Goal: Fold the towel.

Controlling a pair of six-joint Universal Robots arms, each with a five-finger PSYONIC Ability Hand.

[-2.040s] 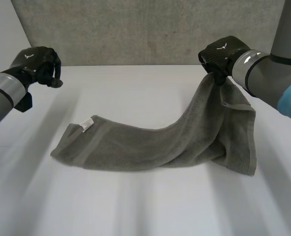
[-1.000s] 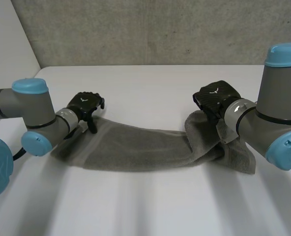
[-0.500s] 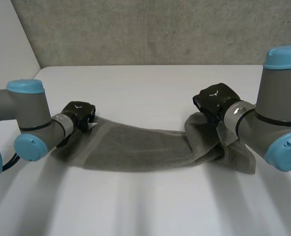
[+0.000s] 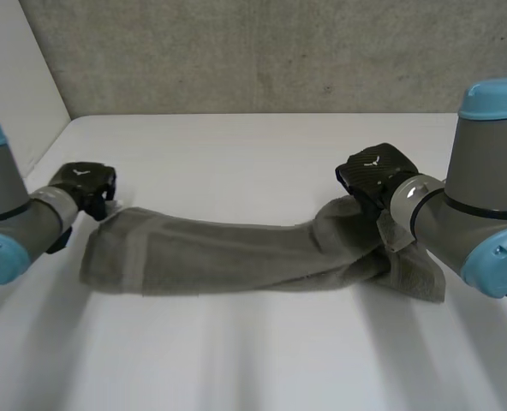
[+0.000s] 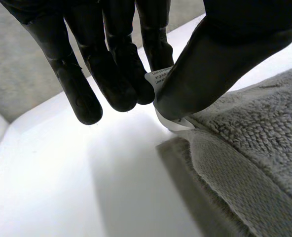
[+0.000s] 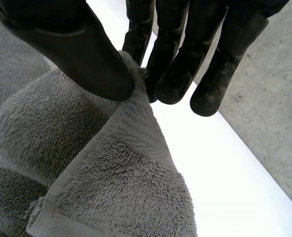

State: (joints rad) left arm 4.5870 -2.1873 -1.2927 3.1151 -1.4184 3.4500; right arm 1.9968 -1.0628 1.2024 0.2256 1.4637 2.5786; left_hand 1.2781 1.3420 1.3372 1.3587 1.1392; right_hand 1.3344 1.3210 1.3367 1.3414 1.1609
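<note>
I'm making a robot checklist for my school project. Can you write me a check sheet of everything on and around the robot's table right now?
Surface: white table, bare around the towel.
Job's things: grey towel lying in a long strip across the table, bunched up at the end by the right hand; a white label at its other end.
Clutter: nothing seen.
Hands: left hand pinches the label at the towel's corner between thumb and fingers; right hand pinches the towel's edge at the bunched end, thumb against fingers.
Cables: nothing seen.
Surroundings: grey concrete wall behind the table.
</note>
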